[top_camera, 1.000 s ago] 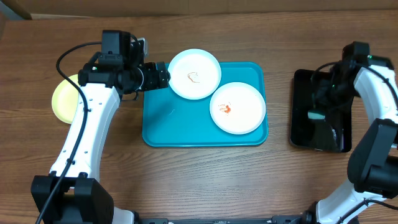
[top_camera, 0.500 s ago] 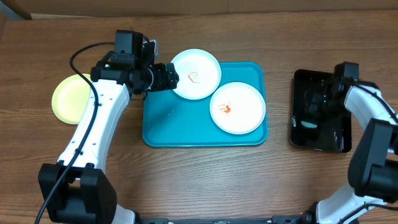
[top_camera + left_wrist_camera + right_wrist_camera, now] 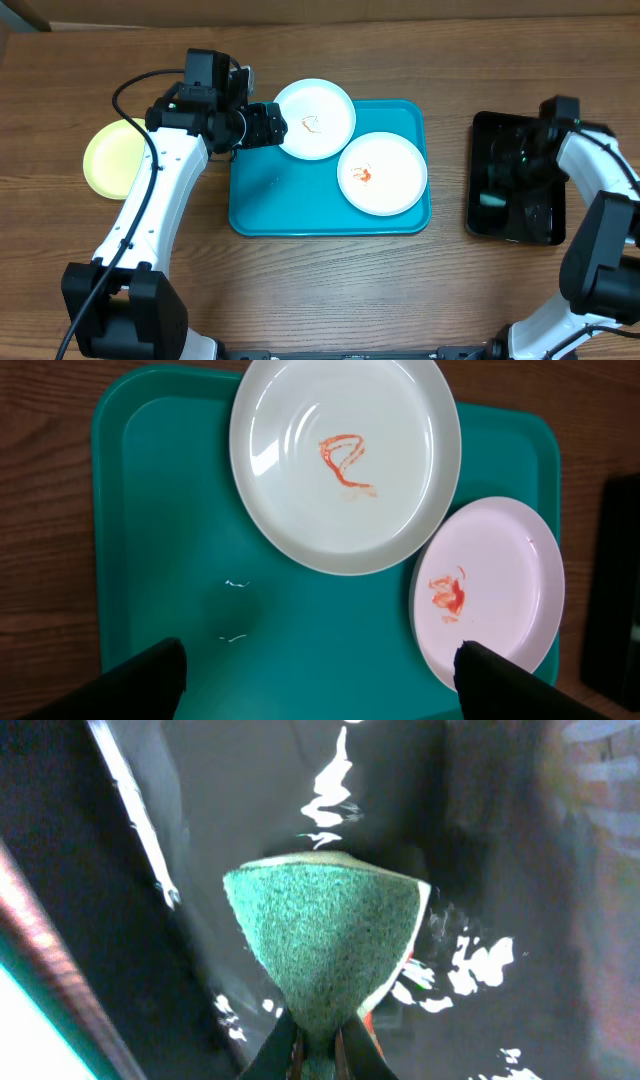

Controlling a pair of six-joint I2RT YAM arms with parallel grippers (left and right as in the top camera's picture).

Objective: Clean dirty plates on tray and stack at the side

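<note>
as rt end effector (image 3: 318,1055) pinches sponge (image 3: 325,945), 2 plates (image 3: 345,510) (image 3: 500,585) on tray (image 3: 170,560).

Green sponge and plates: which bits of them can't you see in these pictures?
Green scrubby sponge, right wrist view: narrow end pinched inside right gripper.
Pale yellow-green round plate, overhead: one edge under left arm.
Lower white round plate, left wrist view: bottom rim behind left gripper fingertip.

Rear plate (image 3: 314,119), front plate (image 3: 382,173) on tray (image 3: 270,200) (third plate (image 3: 105,160) left of it)
</note>
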